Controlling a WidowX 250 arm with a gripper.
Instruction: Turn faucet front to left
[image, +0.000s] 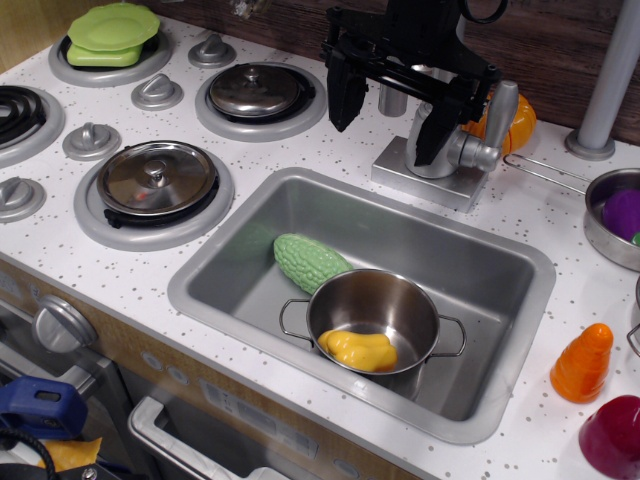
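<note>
My gripper hangs with jaws spread around the faucet behind the sink. I should catch the spout squarely, then sweep it left slowly, staying level.

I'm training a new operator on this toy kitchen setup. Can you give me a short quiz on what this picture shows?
1. True or false: the gripper hangs over the sink basin, beside the pot.
2. What lies inside the steel pot in the sink?
A. the green bumpy vegetable
B. a yellow toy food
C. nothing
3. Fill in: the faucet stands on a square base at the sink's ____ rim.

Key:
1. False; it is up at the faucet, fingers spread.
2. B, the yellow piece; the green vegetable lies beside the pot.
3. Back.
</note>
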